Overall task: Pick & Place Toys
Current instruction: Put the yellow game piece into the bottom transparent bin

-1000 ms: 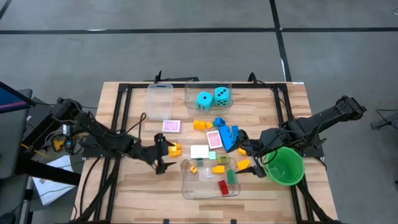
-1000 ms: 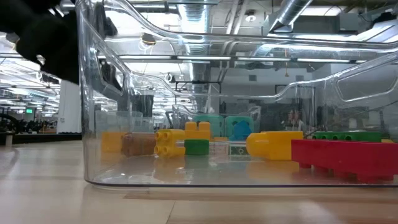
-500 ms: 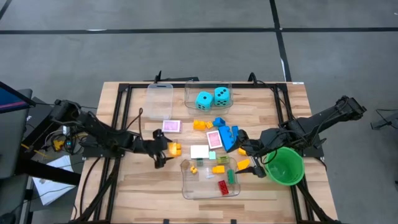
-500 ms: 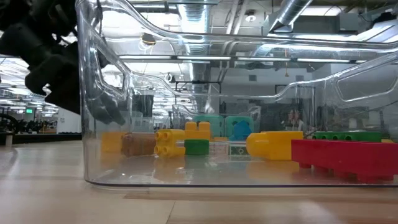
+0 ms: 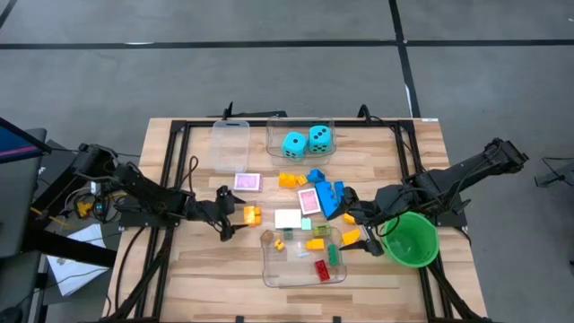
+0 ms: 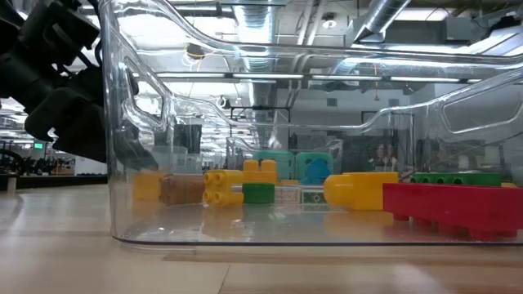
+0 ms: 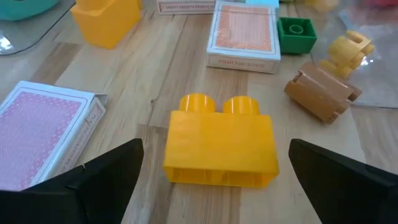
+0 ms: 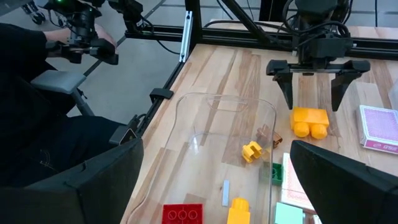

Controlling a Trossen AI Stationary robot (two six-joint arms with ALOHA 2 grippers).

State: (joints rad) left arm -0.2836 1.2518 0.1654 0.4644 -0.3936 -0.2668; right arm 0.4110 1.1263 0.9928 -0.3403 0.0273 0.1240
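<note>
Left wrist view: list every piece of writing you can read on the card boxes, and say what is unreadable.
No text here can be read.
Orange-backed card box: a line of print runs along its near edge, too small and blurred to read.
Second card box: print along its edge, also unreadable.
Pink-backed card box: print along its side edge, also too small and blurred to read.
Yellow brick: no markings.

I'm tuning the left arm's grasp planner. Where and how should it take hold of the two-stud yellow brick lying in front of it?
Grip the yellow brick across its two short ends, coming straight on from where the left tool sits now. The brick lies on its side on bare wood, studs pointing away, with both ends free and flat. The open fingers already straddle its length, so closing there looks safest.
</note>
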